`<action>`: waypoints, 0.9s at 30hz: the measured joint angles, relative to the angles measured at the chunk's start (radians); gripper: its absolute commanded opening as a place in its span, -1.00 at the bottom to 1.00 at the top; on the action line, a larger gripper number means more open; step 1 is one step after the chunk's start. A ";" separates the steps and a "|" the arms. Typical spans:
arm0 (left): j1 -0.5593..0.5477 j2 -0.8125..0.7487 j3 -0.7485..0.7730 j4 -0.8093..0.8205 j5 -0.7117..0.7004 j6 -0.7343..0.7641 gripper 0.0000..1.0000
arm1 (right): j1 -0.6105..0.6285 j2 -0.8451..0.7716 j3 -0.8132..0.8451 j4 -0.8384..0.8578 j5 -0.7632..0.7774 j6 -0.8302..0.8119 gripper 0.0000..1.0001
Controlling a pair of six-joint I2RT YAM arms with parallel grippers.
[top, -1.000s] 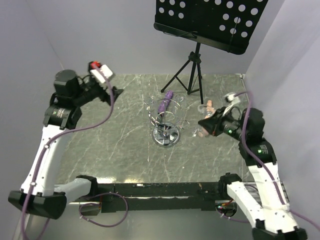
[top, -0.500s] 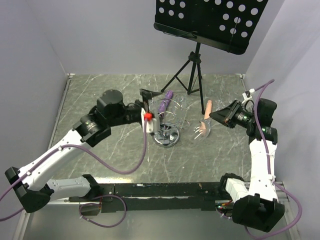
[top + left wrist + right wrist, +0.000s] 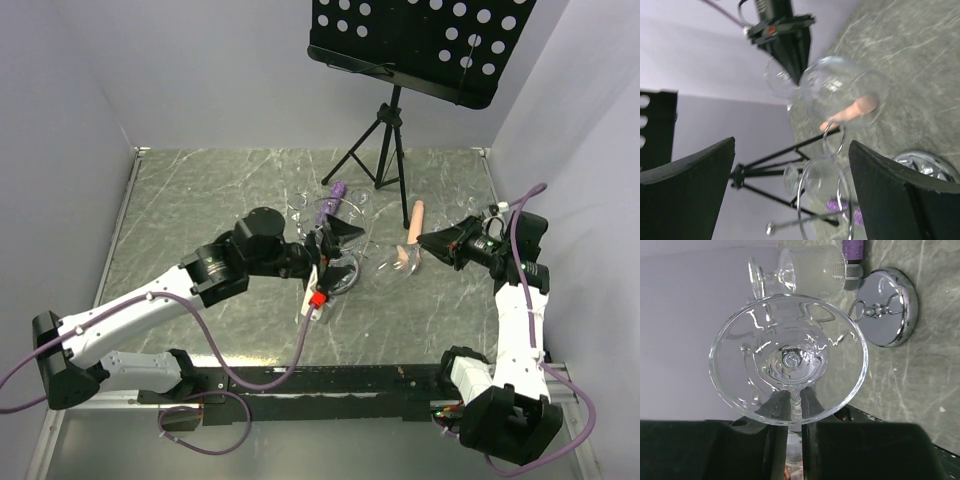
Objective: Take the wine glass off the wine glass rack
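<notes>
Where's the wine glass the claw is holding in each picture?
Top external: wine glass right of centre, just right of the wine glass rack.
Left wrist: wine glass upper middle; the rack's shiny base sits lower right.
Right wrist: wine glass fills the middle, stem in the right claw.
Shared landmark: the rack's round chrome base, seen in all three.

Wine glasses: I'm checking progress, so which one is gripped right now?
The smooth-bowled wine glass, whose stem sits between the fingers of the right gripper, apart from the wine glass rack. The patterned glass near the rack is in no gripper.
</notes>
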 measured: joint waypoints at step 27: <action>-0.069 0.172 -0.044 0.142 0.021 0.140 0.99 | -0.058 -0.016 -0.052 0.058 -0.135 0.132 -1.00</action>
